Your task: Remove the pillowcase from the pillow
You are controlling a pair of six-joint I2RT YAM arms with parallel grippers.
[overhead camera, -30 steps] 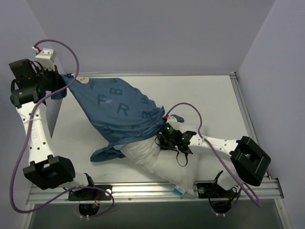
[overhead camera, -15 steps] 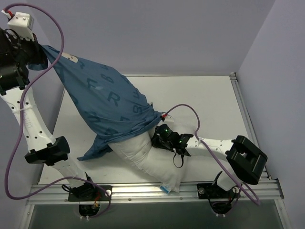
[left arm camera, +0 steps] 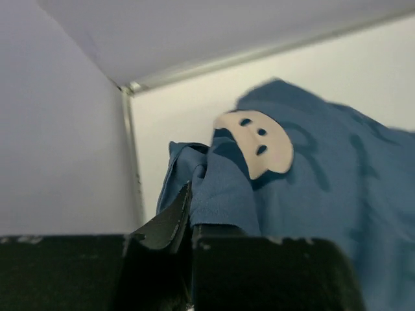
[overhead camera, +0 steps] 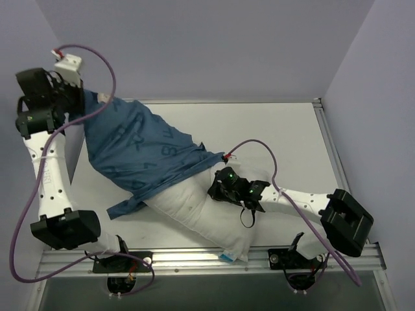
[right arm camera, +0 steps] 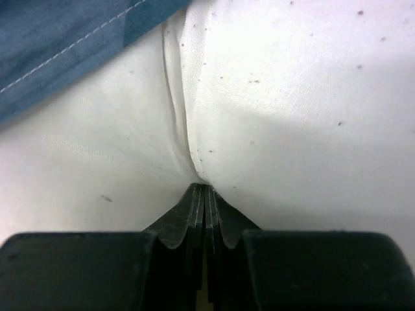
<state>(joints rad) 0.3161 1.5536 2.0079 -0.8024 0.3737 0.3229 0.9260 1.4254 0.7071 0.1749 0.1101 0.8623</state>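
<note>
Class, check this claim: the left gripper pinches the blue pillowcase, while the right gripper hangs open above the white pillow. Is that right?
One part is wrong. The right gripper is not hanging open: the right wrist view shows its jaws shut on a fold of the pillow. The rest stands: the left gripper pinches the pillowcase.

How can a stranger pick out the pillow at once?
On the white table, something long lies diagonally. Its near end is the pillow, plain white and plump, unlike the blue lettered pillowcase covering its far end.
</note>
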